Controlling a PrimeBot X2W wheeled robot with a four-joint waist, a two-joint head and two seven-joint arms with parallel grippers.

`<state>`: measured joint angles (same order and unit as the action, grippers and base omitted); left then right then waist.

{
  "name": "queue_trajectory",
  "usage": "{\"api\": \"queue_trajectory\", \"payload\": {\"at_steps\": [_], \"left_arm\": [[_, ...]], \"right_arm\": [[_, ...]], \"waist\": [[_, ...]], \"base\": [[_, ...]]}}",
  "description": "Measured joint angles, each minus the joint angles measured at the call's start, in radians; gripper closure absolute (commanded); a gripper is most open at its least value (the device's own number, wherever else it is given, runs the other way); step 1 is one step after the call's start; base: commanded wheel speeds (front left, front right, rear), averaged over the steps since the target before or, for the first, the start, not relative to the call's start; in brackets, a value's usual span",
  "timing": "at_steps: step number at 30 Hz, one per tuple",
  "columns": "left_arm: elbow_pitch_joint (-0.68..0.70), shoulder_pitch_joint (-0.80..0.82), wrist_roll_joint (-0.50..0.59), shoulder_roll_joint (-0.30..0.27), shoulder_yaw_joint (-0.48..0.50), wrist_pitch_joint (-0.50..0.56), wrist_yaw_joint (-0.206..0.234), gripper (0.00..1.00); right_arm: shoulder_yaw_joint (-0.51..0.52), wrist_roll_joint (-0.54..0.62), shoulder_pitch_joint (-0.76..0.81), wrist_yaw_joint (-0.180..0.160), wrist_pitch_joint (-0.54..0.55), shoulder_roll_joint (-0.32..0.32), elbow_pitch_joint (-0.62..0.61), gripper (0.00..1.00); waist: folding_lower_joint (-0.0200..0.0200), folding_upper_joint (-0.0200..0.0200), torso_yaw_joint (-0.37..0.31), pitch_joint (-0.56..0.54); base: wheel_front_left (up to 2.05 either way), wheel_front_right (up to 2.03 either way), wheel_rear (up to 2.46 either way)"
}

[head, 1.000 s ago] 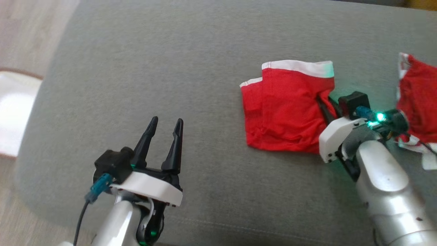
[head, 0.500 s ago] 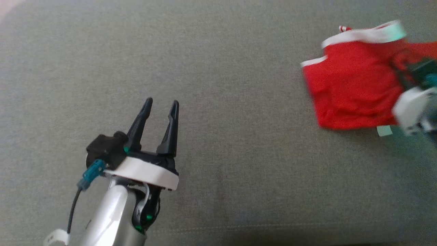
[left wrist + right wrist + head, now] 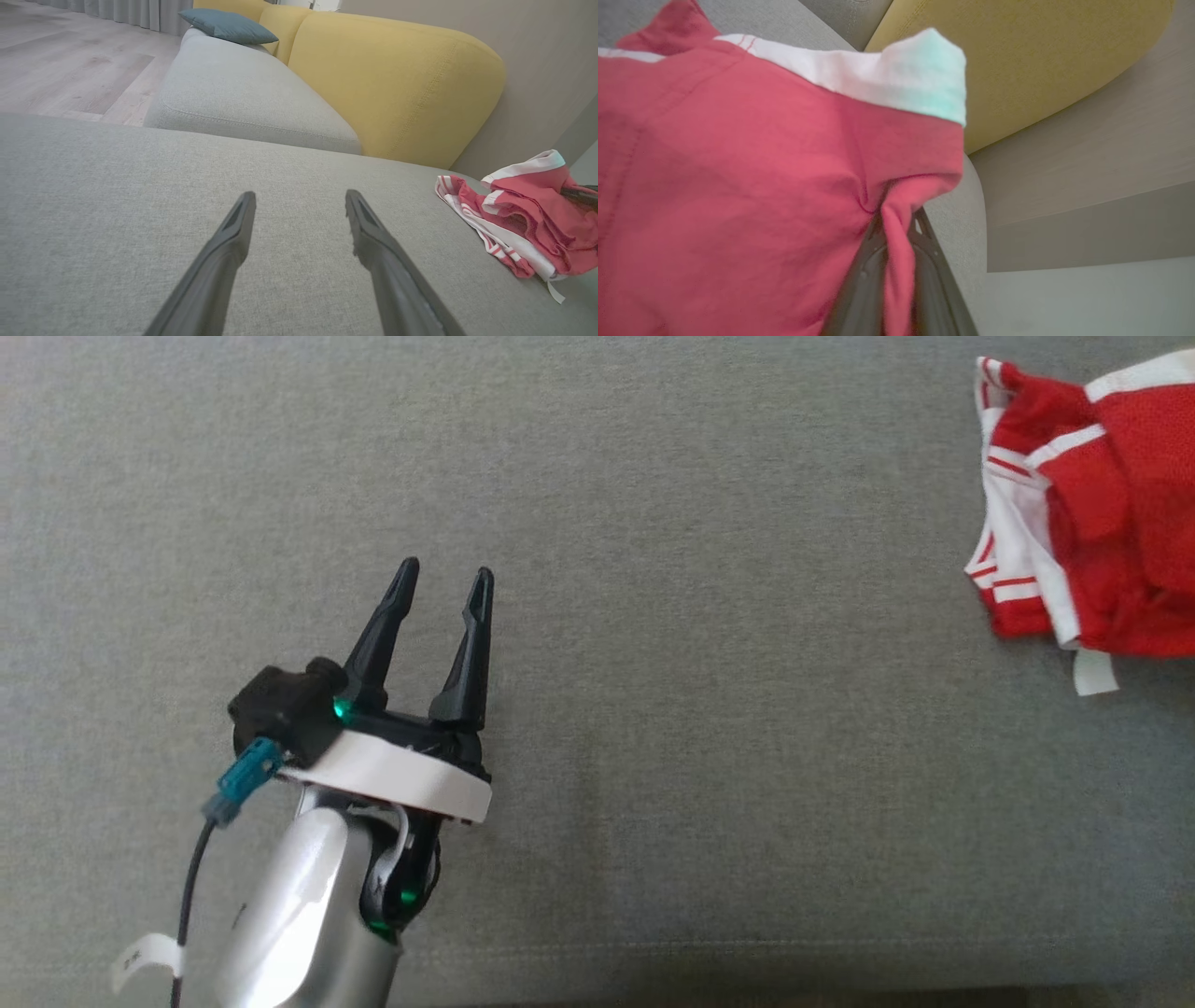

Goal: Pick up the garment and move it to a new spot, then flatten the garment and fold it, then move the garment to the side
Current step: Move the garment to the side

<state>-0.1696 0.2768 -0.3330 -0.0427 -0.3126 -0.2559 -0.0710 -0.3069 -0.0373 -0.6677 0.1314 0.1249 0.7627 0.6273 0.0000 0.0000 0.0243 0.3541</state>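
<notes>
The right gripper point(image 3: 896, 228) is pinched shut on a fold of the red garment point(image 3: 738, 163) at the grey cushion's point(image 3: 653, 709) right edge, atop a striped garment point(image 3: 1013, 537), apparently to set it aside. The left gripper point(image 3: 445, 569) hovers spread and empty, near-left.

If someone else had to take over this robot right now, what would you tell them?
Left gripper: open, empty, over the grey cushion.
Right gripper: shut on the red garment, pinching a fold of it.
The garment is at the cushion's right end, by a striped cloth.
Done, seemingly: folding.
To do: set it down at the side, release.
</notes>
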Motion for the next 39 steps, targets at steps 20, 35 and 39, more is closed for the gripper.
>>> {"api": "queue_trajectory", "payload": {"at_steps": [20, 35, 39], "left_arm": [[-0.019, -0.002, -0.004, 0.000, 0.001, 0.000, 0.001, 0.00], [-0.015, -0.077, 0.015, 0.000, 0.055, 0.000, -0.001, 0.00], [0.002, -0.093, 0.015, 0.000, 0.068, 0.000, -0.001, 0.00]], "right_arm": [[0.253, 0.095, 0.068, 0.000, 0.111, -0.158, 0.053, 0.00], [0.322, 0.124, 0.073, 0.000, -0.074, -0.394, -0.166, 0.00], [0.332, 0.068, 0.128, 0.000, -0.143, -0.497, -0.241, 0.00]], "waist": [[0.0000, 0.0000, 0.018, -0.012], [0.0000, 0.0000, -0.009, -0.144], [0.0000, 0.0000, -0.010, -0.184]], "base": [[0.00, 0.00, 0.00], [0.00, 0.00, 0.00], [0.00, 0.00, 0.00]]}}
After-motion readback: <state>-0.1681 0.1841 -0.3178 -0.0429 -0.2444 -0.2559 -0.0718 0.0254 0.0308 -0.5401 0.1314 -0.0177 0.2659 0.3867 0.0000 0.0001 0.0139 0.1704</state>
